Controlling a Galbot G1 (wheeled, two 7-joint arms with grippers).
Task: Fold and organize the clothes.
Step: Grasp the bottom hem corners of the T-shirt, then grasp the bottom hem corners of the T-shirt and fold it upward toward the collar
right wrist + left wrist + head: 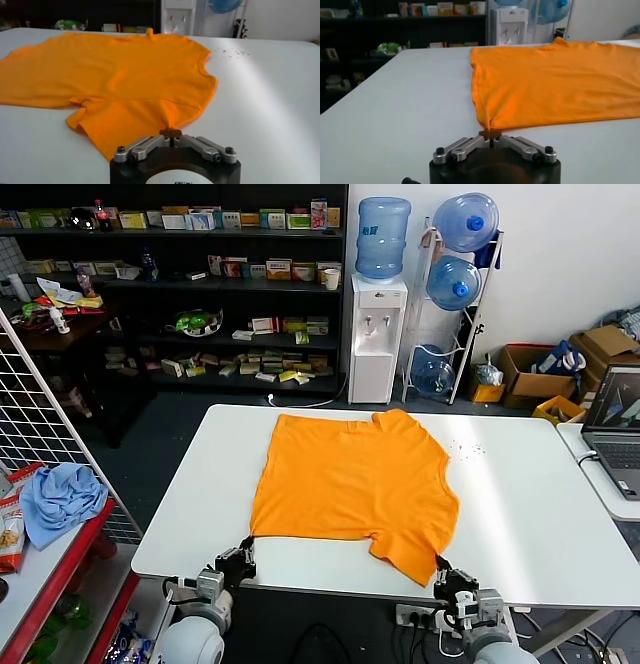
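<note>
Lying flat on the white table [520, 514], the orange shirt [350, 484] shows no readable lettering; its near-right sleeve is spread out toward the table's near edge. The left gripper [490, 135] clenches the near-left hem corner, and the right gripper [170, 133] clenches the sleeve's edge. Only the head view shows the laptop [615, 434].

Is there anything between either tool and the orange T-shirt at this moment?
No. Both tools are already shut on the orange T-shirt: the left tool pinches its near corner, the right tool pinches the near edge by the sleeve. The white table around the shirt shows nothing in the way.
</note>
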